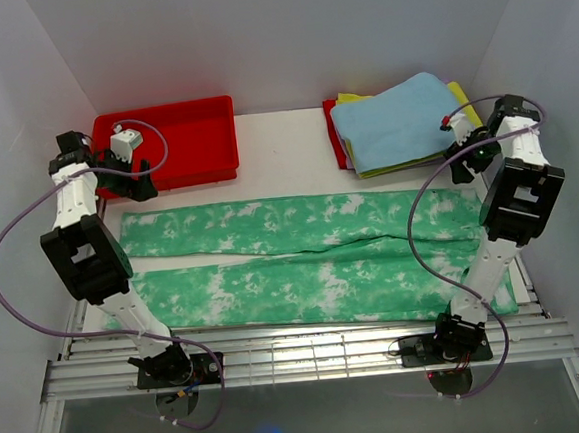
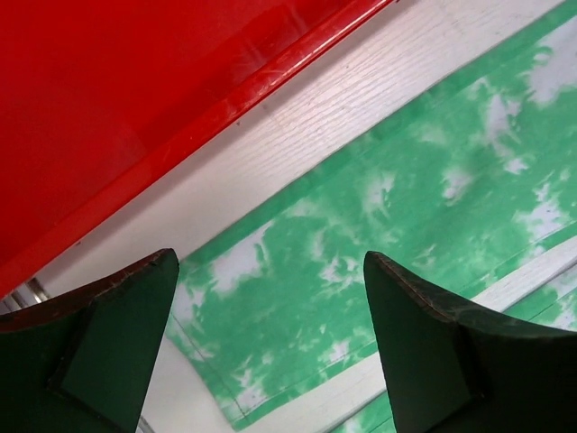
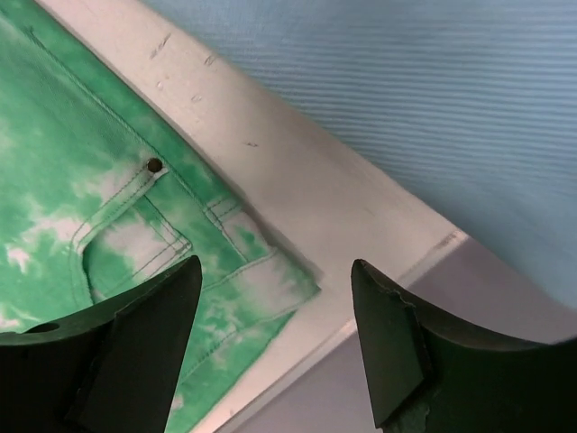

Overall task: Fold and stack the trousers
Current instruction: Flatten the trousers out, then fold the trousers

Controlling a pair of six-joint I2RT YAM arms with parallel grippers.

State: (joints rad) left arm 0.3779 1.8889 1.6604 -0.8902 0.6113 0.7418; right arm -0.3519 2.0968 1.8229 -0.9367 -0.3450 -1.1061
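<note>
The green tie-dye trousers (image 1: pixel 302 251) lie spread flat across the table, both legs pointing left and the waist at the right. My left gripper (image 1: pixel 132 175) hovers open over the far leg's hem, next to the red tray. In the left wrist view the hem corner of the trousers (image 2: pixel 297 298) shows between the wide-apart fingers of that gripper (image 2: pixel 270 257), untouched. My right gripper (image 1: pixel 463 153) is open above the far waist corner. In the right wrist view the waistband and pocket of the trousers (image 3: pixel 135 234) lie below this gripper (image 3: pixel 276 263), with nothing between its fingers.
A red tray (image 1: pixel 193 134) sits at the back left, its rim (image 2: pixel 135 90) close to the left gripper. A stack with a light blue cloth (image 1: pixel 402 117) on top of a yellow cloth (image 1: pixel 470 112) lies at the back right. White walls enclose the table.
</note>
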